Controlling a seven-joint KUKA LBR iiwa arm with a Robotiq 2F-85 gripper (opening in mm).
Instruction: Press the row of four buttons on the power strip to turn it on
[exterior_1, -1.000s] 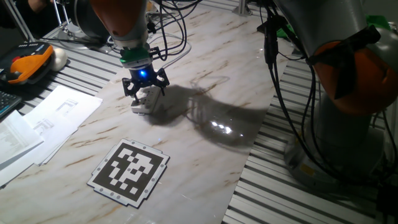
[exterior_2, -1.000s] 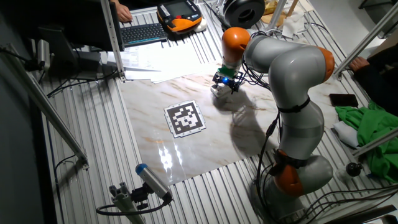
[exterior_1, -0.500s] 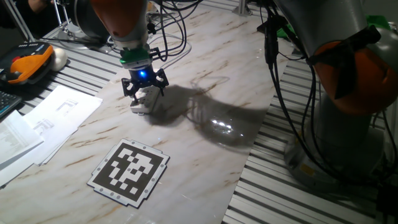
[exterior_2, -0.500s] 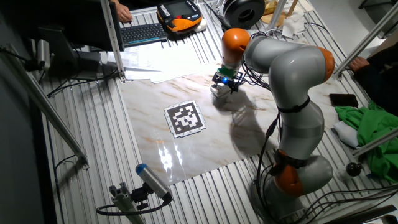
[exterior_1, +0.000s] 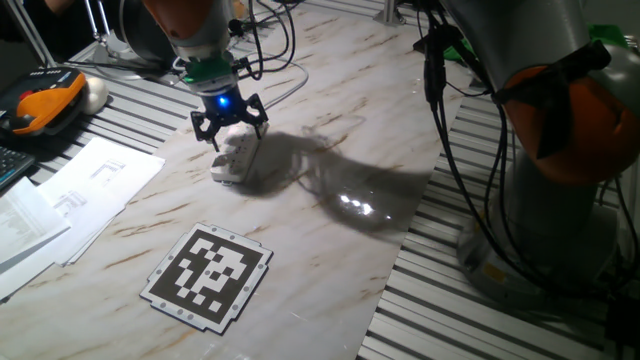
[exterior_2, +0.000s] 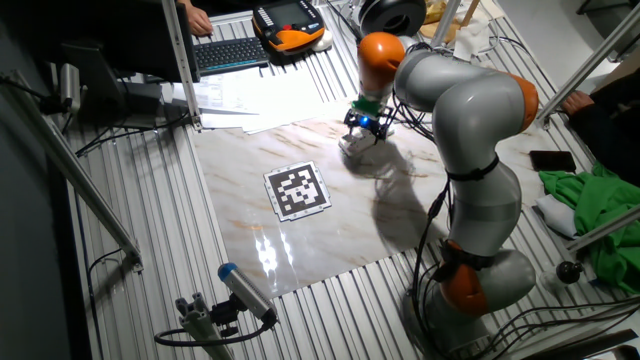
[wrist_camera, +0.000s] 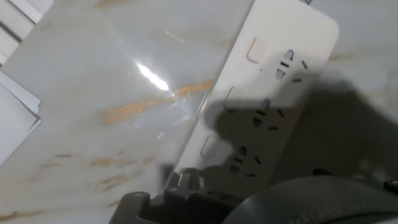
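Note:
The white power strip (exterior_1: 234, 158) lies on the marble tabletop, end-on to this fixed view. In the other fixed view the power strip (exterior_2: 351, 146) shows as a small white block. My gripper (exterior_1: 229, 127) hangs just above the strip's far end, blue light lit; the same gripper (exterior_2: 365, 126) hangs over the strip there. In the hand view the power strip (wrist_camera: 267, 93) runs diagonally, with square buttons (wrist_camera: 254, 50) along its left edge beside dark socket holes. Shadow covers its lower half. This fixed view shows my fingertips plainly.
A black-and-white marker board (exterior_1: 210, 273) lies near the table's front edge. Paper sheets (exterior_1: 70, 190) and an orange handheld device (exterior_1: 42, 100) sit at the left. The arm's base and cables (exterior_1: 560, 150) stand at the right. Slatted metal (exterior_1: 480, 320) surrounds the marble top.
My gripper has risen off the power strip. The strip has stayed where it was.

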